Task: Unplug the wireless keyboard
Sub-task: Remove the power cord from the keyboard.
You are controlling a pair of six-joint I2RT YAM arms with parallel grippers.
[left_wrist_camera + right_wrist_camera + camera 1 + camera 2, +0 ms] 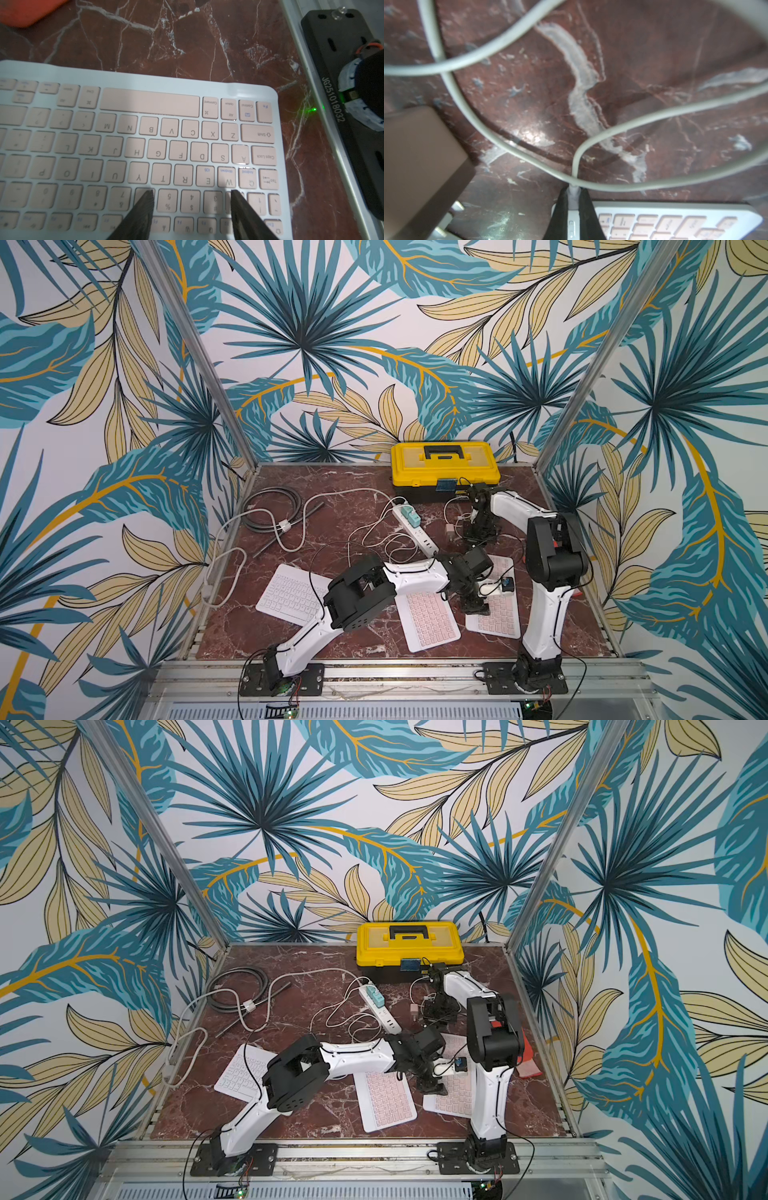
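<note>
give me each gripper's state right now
left gripper: open, empty, over the keyboard
right gripper: shut on the plug at the keyboard's edge

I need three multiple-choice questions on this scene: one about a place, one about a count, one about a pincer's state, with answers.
1. Where does the yellow toolbox stand? A) at the back edge of the table B) on a keyboard C) between the arm bases
2. How many keyboards lie there? A) two B) three C) four
3. The right pincer is: A) wide open B) shut on the cable plug C) shut on the toolbox handle
Answers: 1A, it sits by the back wall; 2B, one white keyboard, two pink-keyed keyboards; 3B, its jaws clamp the plug at a keyboard's edge.
</note>
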